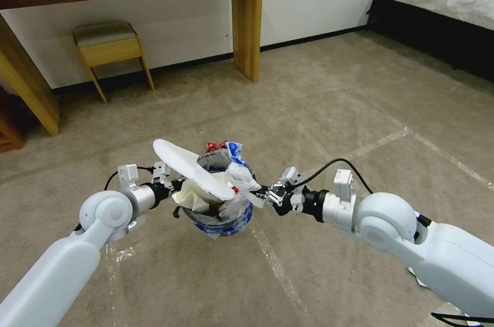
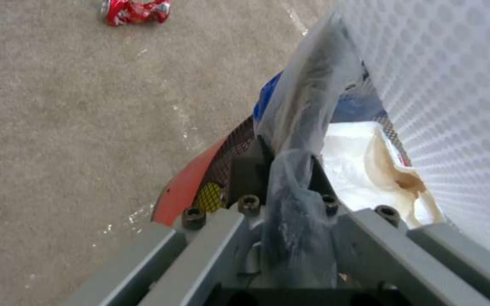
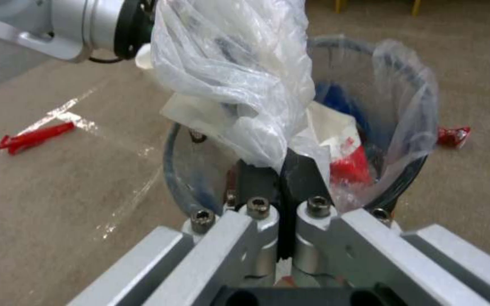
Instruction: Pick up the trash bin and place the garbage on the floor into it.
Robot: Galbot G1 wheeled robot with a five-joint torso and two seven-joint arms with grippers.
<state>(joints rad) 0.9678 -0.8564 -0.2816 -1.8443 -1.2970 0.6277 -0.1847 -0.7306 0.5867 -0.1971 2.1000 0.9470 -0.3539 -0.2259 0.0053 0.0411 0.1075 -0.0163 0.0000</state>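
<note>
Beige floor (image 1: 329,111) underneath, left end effector (image 2: 282,170) pinches the trash bin (image 1: 222,219) rim; right end effector (image 3: 282,170), at 3 o'clock, grips a crumpled plastic bag (image 3: 234,76); release it only once clear above the opening.

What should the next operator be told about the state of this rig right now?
Left end effector: shut on the trash bin rim and liner, holding it up on the robot's left side.
Right end effector: shut on a crumpled clear plastic bag above the bin's mouth.
Done: bin picked up; it holds a white slipper sole sticking out, tissue and red wrappers.
Left: release the bag into the bin; a crushed red can and a red wrapper lie on the carpet.
</note>
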